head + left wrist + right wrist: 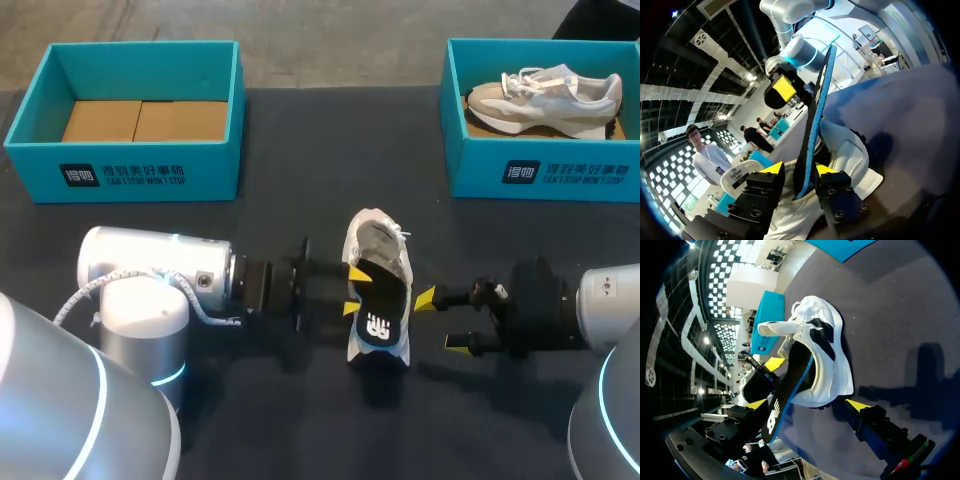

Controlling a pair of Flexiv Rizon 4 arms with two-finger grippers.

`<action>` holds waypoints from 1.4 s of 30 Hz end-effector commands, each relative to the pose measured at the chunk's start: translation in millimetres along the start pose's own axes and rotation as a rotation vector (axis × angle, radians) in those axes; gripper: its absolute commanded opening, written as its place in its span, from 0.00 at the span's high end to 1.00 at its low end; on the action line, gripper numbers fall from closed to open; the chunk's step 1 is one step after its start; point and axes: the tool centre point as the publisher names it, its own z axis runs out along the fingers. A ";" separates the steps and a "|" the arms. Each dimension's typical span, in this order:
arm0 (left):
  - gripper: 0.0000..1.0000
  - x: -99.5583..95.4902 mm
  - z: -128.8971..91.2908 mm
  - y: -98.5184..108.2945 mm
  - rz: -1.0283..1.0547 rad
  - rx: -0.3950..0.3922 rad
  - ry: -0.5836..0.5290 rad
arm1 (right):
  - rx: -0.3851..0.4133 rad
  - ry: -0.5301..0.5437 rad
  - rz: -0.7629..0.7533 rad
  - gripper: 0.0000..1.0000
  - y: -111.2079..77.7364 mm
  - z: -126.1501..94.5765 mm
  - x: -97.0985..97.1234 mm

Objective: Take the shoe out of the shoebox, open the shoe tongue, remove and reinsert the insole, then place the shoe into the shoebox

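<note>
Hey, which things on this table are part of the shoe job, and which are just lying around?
In the job: white shoe, its insole, left shoebox, left tool, right tool.
Lying about: right shoebox, beige shoe inside it.

The left tool (799, 169) clamps the insole (816, 107) near one end, with a yellow-tipped finger against each face. The insole is black with a blue rim and stands on edge, stretching away from the fingers. Under and just ahead of the tool lies the white shoe (846, 156), resting on the dark table (912, 115). The clamped end of the insole sits at the shoe's opening. Near the insole's far end but apart from it, the right tool (782, 92) shows one yellow fingertip.
</note>
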 end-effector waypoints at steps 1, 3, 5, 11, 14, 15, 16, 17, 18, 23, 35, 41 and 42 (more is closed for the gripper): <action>0.64 3.0 -1.7 -7.3 0.016 0.003 0.000 | -0.002 -0.004 0.001 0.00 -1.0 0.3 1.1; 0.64 4.6 -1.0 -10.2 0.018 0.006 0.001 | -0.002 -0.004 0.001 0.00 -1.0 0.3 1.1; 0.65 5.1 -0.2 -12.5 0.033 0.010 0.005 | -0.002 -0.004 0.001 0.00 -1.0 0.3 1.1; 0.67 4.1 4.1 -18.0 0.050 0.021 0.004 | -0.002 -0.004 0.001 0.00 -1.0 0.3 1.1; 0.68 3.5 6.4 -20.8 0.056 0.026 0.005 | -0.002 -0.004 0.001 0.00 -1.0 0.3 1.1; 0.70 3.3 7.1 -21.4 0.058 0.028 0.005 | -0.002 -0.004 0.001 0.00 -1.0 0.3 1.1; 0.72 3.6 7.6 -22.1 0.059 0.029 0.005 | -0.002 -0.004 0.001 0.00 -1.0 0.3 1.1; 0.75 4.1 7.8 -22.7 0.061 0.030 0.006 | -0.002 -0.004 0.001 0.00 -1.0 0.3 1.1; 0.78 4.5 7.9 -23.2 0.062 0.031 0.007 | -0.002 -0.004 0.001 0.00 -1.0 0.3 1.1; 1.00 7.7 6.7 -25.3 0.065 0.035 0.014 | -0.002 -0.004 0.001 0.00 -1.0 0.3 1.1; 1.00 5.6 6.5 -23.2 0.053 0.034 0.002 | -0.002 -0.004 0.001 0.00 -1.0 0.3 1.1; 1.00 4.4 9.0 -15.0 0.073 0.025 -0.010 | -0.002 -0.004 0.001 0.00 -1.0 0.3 1.1; 1.00 4.5 9.1 -14.4 0.073 0.024 -0.011 | -0.002 -0.004 0.001 0.00 -1.0 0.3 1.1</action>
